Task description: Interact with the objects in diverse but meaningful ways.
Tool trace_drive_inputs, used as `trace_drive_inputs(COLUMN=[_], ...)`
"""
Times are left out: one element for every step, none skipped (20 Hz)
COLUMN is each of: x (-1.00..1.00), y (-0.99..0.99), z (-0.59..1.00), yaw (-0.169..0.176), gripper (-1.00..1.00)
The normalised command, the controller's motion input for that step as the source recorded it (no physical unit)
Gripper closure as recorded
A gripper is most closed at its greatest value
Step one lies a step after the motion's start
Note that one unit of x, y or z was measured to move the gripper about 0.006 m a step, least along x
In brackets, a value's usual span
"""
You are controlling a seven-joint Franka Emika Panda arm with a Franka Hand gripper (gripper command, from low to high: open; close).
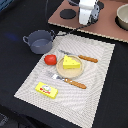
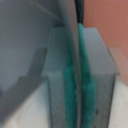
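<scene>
The gripper [image 1: 89, 20] stood at the upper right of the exterior frame, over a brown board [image 1: 107, 27] and well apart from the toy items on the mat. In the wrist view its teal pads [image 2: 86, 95] were pressed against the two faces of a thin grey sheet-like edge [image 2: 74, 60] that ran between them; the jaws were drawn narrow on it. What that thin piece was could not be told, as the view was blurred.

A pale woven mat [image 1: 95, 75] occupied the middle of the exterior frame. At its upper left corner sat the grey two-handled pot [image 1: 39, 41], upright, partly on the dark table [image 1: 15, 65]. The red tomato [image 1: 50, 59] lay on the mat just below the pot. Just beside it, toward the frame's right, the tan round plate [image 1: 60, 73] carried the yellow holed cheese wedge [image 1: 71, 62]. A wooden-handled knife [image 1: 82, 57] lay above the plate and a wooden-handled fork [image 1: 70, 82] below it, both angled. The flat yellow labelled box [image 1: 46, 89] lay near the mat's lower left corner, apart from the rest.

A tan bowl [image 1: 123, 17] was cut off by the upper right edge of the frame. Dark round discs [image 1: 67, 13] lay on the brown board near the gripper.
</scene>
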Motion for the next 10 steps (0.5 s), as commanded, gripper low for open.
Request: trace_drive_inputs(x=[0.39,0.40,0.38,0.33,0.29,0.25,0.19,0.16,0.19,0.20], y=[0.00,0.00,0.00,0.00,0.00,0.00,0.01,0.01,0.01,0.04], z=[0.00,0.00,0.00,-0.01,0.00,0.00,0.00,0.05,0.14,0.18], yaw=[-0.018,-0.016,-0.016,-0.015,-0.009,-0.003,0.000,0.000,0.000,0.000], gripper=[1.00,1.00,1.00,1.00,1.00,-1.00,-1.00,-1.00,-1.00,-1.00])
